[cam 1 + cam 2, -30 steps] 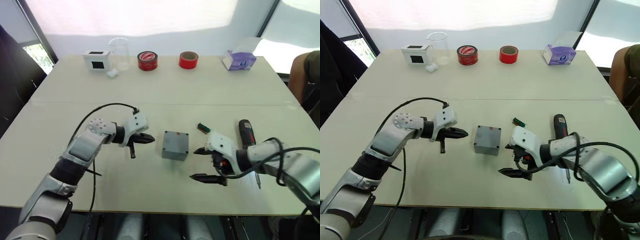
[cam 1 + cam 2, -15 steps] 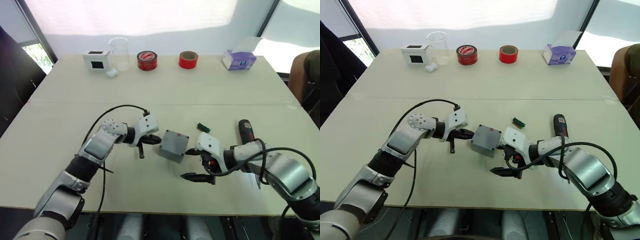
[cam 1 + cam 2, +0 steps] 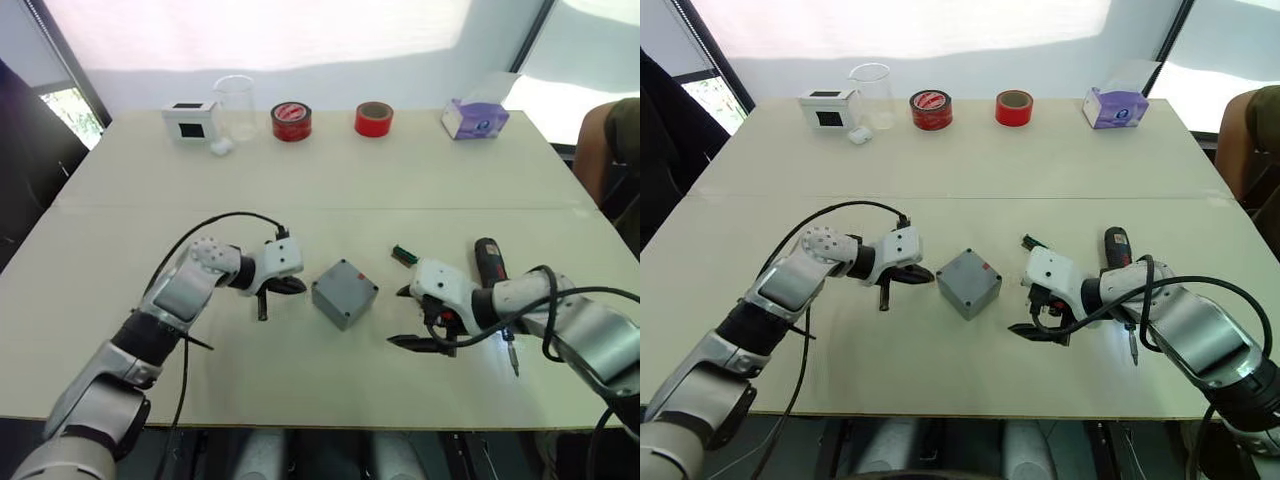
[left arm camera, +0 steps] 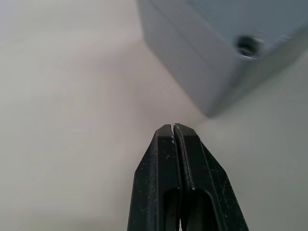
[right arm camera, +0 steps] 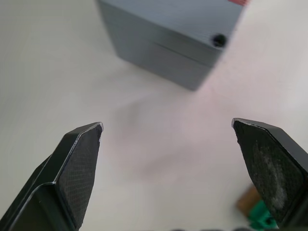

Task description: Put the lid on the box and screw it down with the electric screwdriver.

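Your box (image 3: 344, 292) sits near the middle of the table (image 3: 330, 190), turned so 1 corner faces you, with the lid (image 3: 967, 275) lying flush on top; a seam between lid and body shows in the right wrist view, and a small red mark sits at its far-right edge. A corner screw hole (image 4: 248, 45) shows in the left wrist view.

Your left gripper (image 3: 290, 286) lies just beside the box's left corner, fingers (image 4: 169, 159) pressed tight together, holding nothing, and not touching the box. Your right gripper (image 3: 412, 318) is to the right of the box, a little apart from it, its 2 fingers (image 5: 79, 154) spread wide and empty, aimed at the box's near corner.

The screwdriver (image 3: 492, 268) lies flat on the table past the right gripper, beside the right forearm, its thin bit (image 3: 512, 354) pointing toward you. A small green circuit strip (image 3: 404, 254) lies between the box and the screwdriver, further from you.

Along the far edge you have a white box (image 3: 190, 121), a clear beaker (image 3: 235, 105), 2 red tape rolls (image 3: 291, 121) (image 3: 374, 119) and a purple tissue box (image 3: 476, 120). A person's arm (image 3: 612, 150) shows at the right edge.
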